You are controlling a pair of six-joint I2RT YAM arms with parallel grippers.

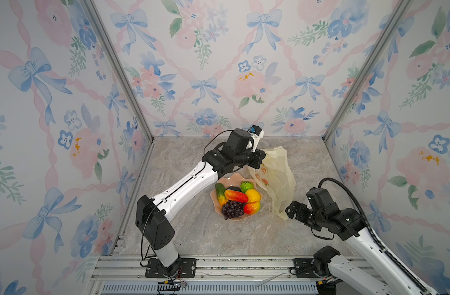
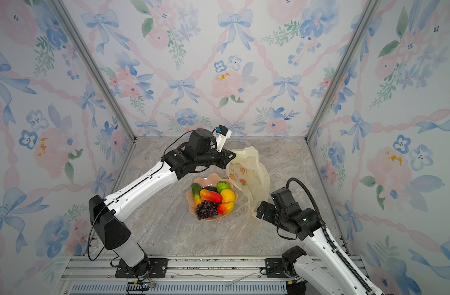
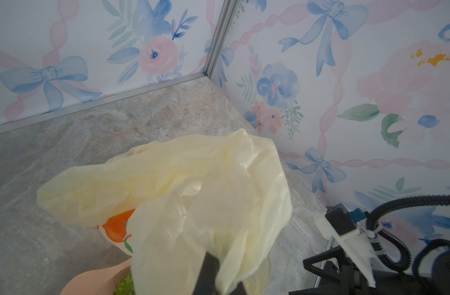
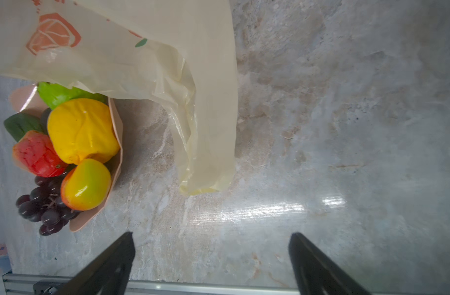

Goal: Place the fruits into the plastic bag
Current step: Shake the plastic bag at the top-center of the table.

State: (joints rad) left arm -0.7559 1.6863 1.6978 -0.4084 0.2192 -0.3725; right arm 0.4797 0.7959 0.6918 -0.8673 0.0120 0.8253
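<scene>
fruits (image 1: pixel 238 196): piled in pink bowl (image 1: pixel 231 178) | plastic bag (image 1: pixel 280 176): pale-yellow, hanging (crumpled) beside bowl

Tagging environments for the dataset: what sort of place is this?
Most likely a staged robot test cell, not a real room: bow-and-flower printed wall panels held in bare aluminium corner posts, a grey marble-look tabletop, and two white-and-black robot arms bolted to a slotted aluminium rail.
</scene>
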